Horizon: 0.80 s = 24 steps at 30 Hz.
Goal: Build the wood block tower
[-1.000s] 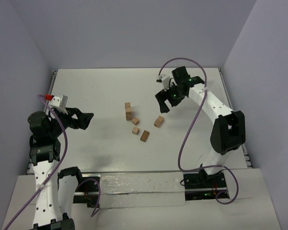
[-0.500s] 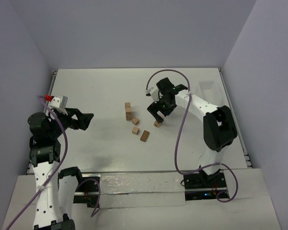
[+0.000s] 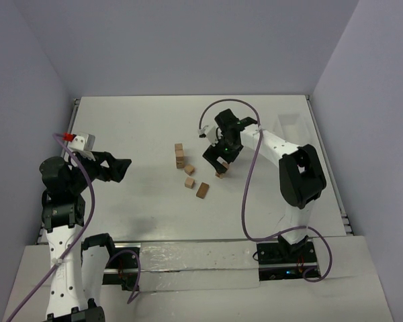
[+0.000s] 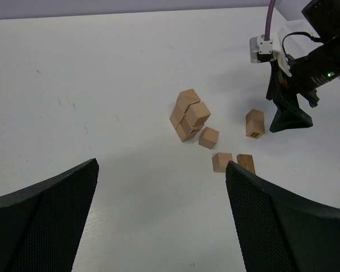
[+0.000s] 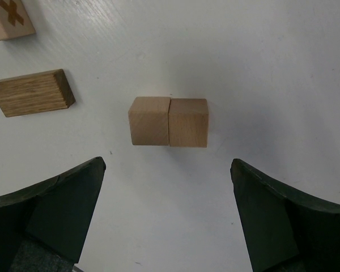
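Observation:
A short tower (image 3: 179,155) of wood blocks stands mid-table; in the left wrist view it is the cluster (image 4: 187,116). Loose wood blocks lie to its right: one cube (image 3: 189,170), another (image 3: 189,182) and a darker flat block (image 3: 202,190). My right gripper (image 3: 217,164) hangs open right over a pair of cubes (image 5: 168,122) lying side by side and touching; in the right wrist view the gripper (image 5: 166,164) has its fingers wide on either side, just short of the pair. My left gripper (image 3: 124,164) is open and empty at the left, far from the blocks.
The flat oak block (image 5: 31,92) and a block with a dark cross mark (image 5: 8,17) lie left of the pair. The purple cable (image 3: 245,181) of the right arm loops over the table's right half. Grey walls close in both sides.
My right gripper has swung from the back right down and leftward until it hangs over the pair of cubes. The left arm and the blocks have stayed put.

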{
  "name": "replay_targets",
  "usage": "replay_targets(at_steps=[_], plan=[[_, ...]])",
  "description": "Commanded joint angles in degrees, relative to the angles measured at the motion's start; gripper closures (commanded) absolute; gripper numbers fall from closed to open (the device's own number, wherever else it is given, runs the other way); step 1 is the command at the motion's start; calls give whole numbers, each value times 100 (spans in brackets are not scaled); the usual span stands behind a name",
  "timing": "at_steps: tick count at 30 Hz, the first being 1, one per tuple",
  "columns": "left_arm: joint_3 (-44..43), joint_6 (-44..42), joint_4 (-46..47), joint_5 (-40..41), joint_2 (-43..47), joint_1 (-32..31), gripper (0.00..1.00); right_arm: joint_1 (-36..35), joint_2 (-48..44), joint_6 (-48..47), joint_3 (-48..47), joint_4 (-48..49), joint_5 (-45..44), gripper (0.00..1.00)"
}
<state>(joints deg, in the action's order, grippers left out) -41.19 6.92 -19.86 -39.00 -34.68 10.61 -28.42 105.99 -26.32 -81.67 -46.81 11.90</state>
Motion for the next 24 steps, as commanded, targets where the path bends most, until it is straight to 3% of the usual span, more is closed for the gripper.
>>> replay_targets(at_steps=[1,24], plan=[[-21,47,237,-72,5,37,1,-76,175,-155,-262,-65,15,0],[-29,21,254,-99,-48,37,1,-76,781,-111,-454,225,-65,0]])
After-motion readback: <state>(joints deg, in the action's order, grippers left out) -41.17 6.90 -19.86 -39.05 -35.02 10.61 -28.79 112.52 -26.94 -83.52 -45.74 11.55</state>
